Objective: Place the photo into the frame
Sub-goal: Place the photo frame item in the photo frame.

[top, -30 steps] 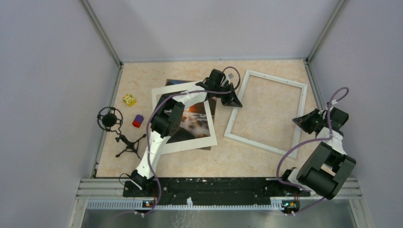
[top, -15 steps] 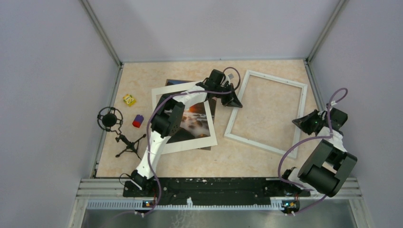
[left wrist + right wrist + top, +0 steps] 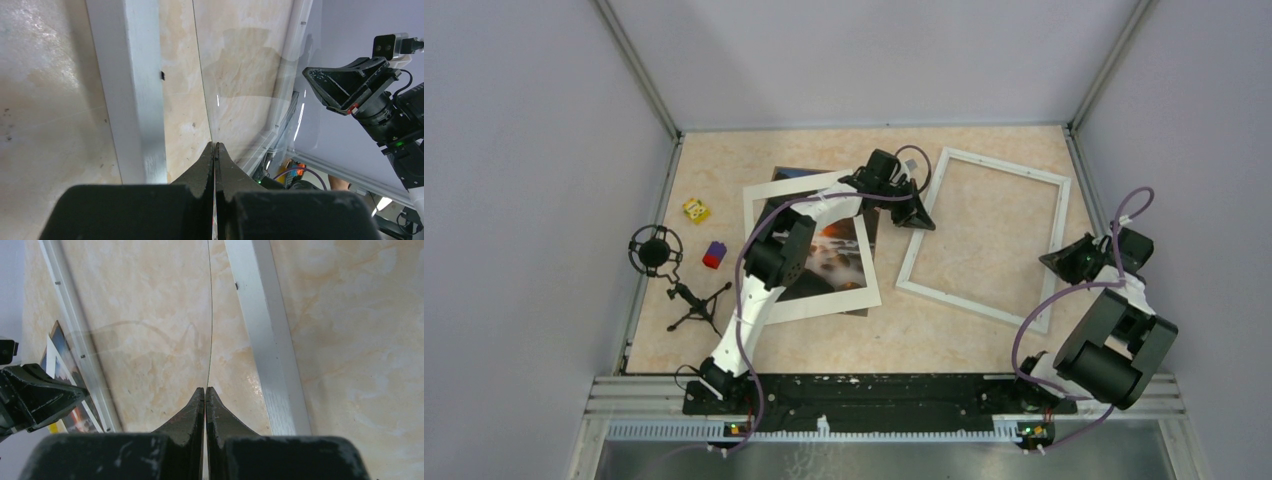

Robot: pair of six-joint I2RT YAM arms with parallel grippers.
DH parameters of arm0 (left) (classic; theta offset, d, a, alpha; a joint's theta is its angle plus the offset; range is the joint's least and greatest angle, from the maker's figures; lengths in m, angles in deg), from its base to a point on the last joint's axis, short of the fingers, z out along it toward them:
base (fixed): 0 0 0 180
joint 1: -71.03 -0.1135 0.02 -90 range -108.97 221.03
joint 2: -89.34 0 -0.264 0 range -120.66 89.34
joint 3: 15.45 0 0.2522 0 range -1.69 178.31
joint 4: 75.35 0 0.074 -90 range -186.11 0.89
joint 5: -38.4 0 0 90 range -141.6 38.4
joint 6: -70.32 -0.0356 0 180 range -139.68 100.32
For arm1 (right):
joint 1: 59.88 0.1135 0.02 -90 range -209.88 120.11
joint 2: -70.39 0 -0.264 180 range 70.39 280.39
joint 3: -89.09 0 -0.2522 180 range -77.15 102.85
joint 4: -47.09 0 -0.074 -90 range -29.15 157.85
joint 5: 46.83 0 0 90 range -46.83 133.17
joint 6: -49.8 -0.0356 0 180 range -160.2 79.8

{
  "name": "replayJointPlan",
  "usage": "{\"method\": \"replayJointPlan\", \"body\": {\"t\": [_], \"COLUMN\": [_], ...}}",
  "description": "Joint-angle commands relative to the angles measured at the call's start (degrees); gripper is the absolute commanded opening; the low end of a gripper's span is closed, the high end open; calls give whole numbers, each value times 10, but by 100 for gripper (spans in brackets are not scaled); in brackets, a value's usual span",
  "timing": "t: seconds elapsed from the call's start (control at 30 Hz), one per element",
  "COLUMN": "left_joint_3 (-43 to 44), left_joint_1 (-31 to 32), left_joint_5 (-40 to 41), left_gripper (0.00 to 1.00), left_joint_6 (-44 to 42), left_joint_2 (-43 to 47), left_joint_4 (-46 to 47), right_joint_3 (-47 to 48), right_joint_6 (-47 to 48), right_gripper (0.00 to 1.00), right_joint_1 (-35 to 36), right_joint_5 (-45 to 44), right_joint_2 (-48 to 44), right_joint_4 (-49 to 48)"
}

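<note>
The frame (image 3: 1052, 237), thin white bars, lies flat at the right of the table; two bars show in each wrist view (image 3: 142, 100) (image 3: 265, 340). A clear, barely visible sheet (image 3: 250, 75) (image 3: 150, 340) hangs over the frame's opening. My left gripper (image 3: 921, 218) (image 3: 215, 145) is shut on its left edge. My right gripper (image 3: 1052, 258) (image 3: 205, 389) is shut on its right edge. The photo (image 3: 832, 252), dark with an orange glow, lies left of the frame under a white mat (image 3: 764, 200) and partly under my left arm.
A yellow toy (image 3: 696, 210), a purple and red block (image 3: 714, 254) and a small black tripod with a round head (image 3: 664, 265) sit near the left wall. Metal rails edge the table on all sides.
My right gripper has drifted a little toward the near edge beside the frame's right bar. The left gripper has edged slightly right. Both stay shut on the clear sheet.
</note>
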Motion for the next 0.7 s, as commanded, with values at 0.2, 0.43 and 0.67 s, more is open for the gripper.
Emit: {"method": "replayJointPlan", "body": {"t": [0.2,0.43,0.67], "left_joint_3": [24,29,38], "left_joint_1": [-9,-10,-10], "left_joint_5": [13,17,19], "left_gripper": [0,3,7], "left_joint_6": [-1,-7,-9], "left_joint_2": [-16,-16,-21], "left_joint_4": [9,-1,-8], "right_joint_3": [14,15,31], "right_joint_6": [12,14,16], "right_gripper": [3,11,27], "right_joint_1": [-8,-8,-8], "right_joint_5": [-42,-41,-62], "right_joint_2": [12,11,13], "right_joint_4": [-26,-23,-3]}}
